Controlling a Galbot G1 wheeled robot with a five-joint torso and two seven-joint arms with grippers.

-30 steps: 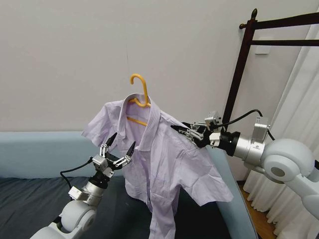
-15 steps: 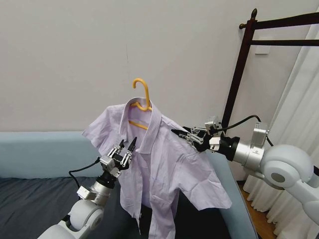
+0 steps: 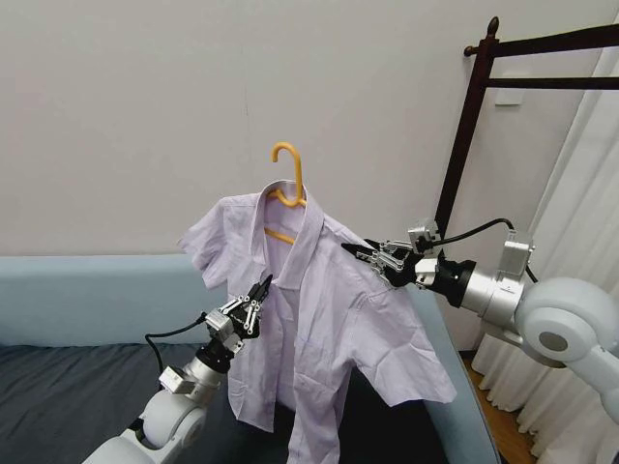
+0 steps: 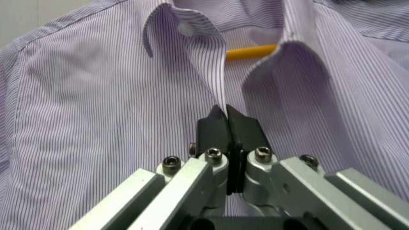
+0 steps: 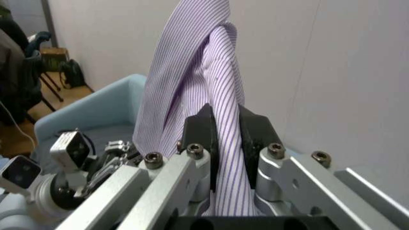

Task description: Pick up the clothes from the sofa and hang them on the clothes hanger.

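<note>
the lilac striped shirt (image 3: 329, 329) is hanging in the air on a yellow hanger (image 3: 287, 172), in front of a plain pale wall (image 3: 135, 97) and above the sofa (image 3: 77, 290). the hanger's hook is standing free above the collar, touching nothing that shows.

the right gripper (image 3: 360, 253) is reaching in from the right and gripping the shirt at its shoulder. in the right wrist view its black fingers (image 5: 198, 134) are pressing a fold of the shirt (image 5: 191, 62) tight between them. the left gripper (image 3: 259, 290) is reaching up from the lower left and pinching the front edge of the shirt just below the collar. in the left wrist view its jaws are meeting on that striped edge, and the hanger's yellow bar (image 4: 252, 51) is showing through the open neck of the shirt (image 4: 96, 120).

the sofa is running along the wall, with a light blue back and arm and a dark seat cushion (image 3: 58, 396). the shirt's hem is hanging low over the seat; whether it is touching the cushion cannot be told. a dark wooden clothes stand (image 3: 464, 145) is standing at the right, against the wall and behind the right arm, well apart from the hook. a white curtain (image 3: 590, 213) is falling down the right edge of the room, and a strip of wooden floor (image 3: 503, 425) is showing beside the sofa's end.
</note>
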